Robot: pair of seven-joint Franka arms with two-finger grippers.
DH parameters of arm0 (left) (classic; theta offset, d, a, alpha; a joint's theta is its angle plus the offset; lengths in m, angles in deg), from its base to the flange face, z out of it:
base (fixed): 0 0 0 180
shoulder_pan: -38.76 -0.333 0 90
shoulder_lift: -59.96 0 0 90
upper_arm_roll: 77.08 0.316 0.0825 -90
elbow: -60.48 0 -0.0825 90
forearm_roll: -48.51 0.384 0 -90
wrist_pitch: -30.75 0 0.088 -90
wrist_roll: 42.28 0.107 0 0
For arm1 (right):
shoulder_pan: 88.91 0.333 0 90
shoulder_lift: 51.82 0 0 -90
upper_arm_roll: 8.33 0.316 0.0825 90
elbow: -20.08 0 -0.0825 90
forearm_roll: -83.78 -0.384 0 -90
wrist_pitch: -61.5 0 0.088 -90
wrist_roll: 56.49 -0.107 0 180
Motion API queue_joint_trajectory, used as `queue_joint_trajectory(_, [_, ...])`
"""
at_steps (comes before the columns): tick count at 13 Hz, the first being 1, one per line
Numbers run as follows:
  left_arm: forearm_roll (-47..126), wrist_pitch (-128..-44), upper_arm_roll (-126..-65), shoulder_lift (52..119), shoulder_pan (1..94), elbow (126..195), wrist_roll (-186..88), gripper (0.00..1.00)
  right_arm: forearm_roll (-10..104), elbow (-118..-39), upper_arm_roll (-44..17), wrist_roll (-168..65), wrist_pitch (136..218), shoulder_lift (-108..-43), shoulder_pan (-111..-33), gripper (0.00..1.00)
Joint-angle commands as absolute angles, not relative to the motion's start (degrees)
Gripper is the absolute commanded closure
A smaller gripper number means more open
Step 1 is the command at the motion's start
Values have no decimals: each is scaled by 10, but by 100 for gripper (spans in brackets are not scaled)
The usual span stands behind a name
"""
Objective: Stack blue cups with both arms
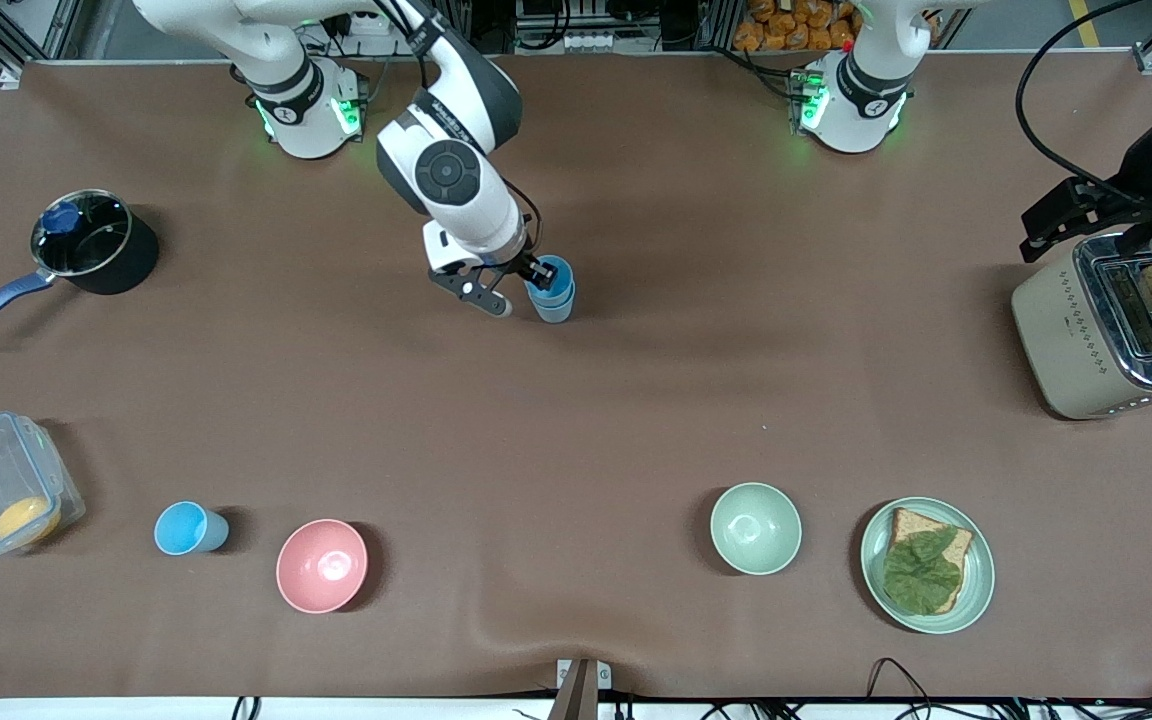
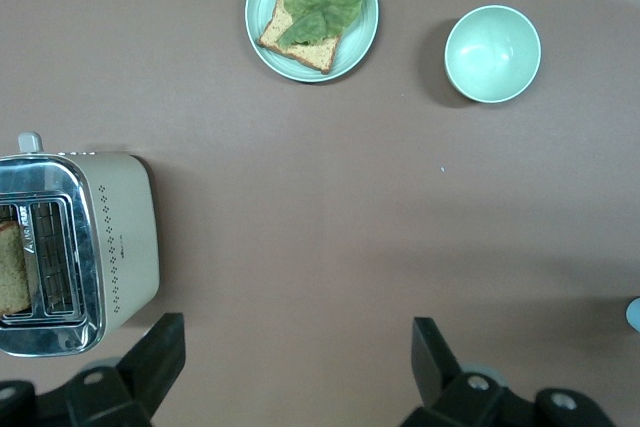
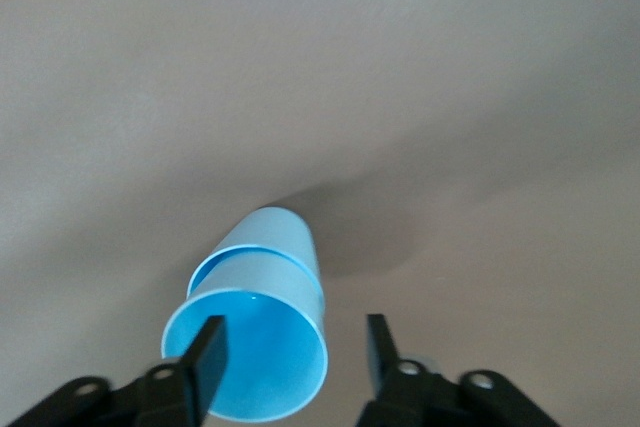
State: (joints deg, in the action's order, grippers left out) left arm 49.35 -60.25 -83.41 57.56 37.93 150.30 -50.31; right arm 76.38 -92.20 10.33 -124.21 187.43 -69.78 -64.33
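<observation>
Right gripper (image 1: 519, 290): I see black fingers spread around the rim of the stacked cups (image 1: 552, 288), one inside.
Stacked cups: smooth tapered blue plastic, nested.
Lone cup (image 1: 188, 528): nearer the camera than that stack.
Left gripper (image 2: 300, 367): waits spread, beside the metal-topped toaster (image 2: 75, 247).

**Even overhead light, soft shadows, one soft-focus wrist view**

The brown matte counter (image 1: 636, 400) is lit brightly and evenly from above. Short soft shadows sit beside the pale green ceramic bowl (image 1: 755, 527) and the pink ceramic bowl (image 1: 322, 565). Glare glints on the chrome top of the cream toaster (image 1: 1106, 330). Green lamps glow at both arm bases. In the right wrist view the nested light-blue plastic cups (image 3: 258, 332) look slightly blurred.
</observation>
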Motion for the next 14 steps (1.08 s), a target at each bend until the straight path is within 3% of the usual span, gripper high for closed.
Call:
queue_joint_trajectory(1, [489, -590, -834, 571, 378, 1496, -499, 0, 773, -907, 107, -1177, 1802, -663, -688, 0])
queue_joint_trajectory(9, [491, -579, -840, 571, 380, 1485, -499, 0, 772, -908, 105, -800, 1604, -522, -887, 0])
queue_joint_trajectory(14, [496, -571, -840, 580, 388, 1463, -499, 0, 772, -859, -6, -597, 1508, -485, -913, 0])
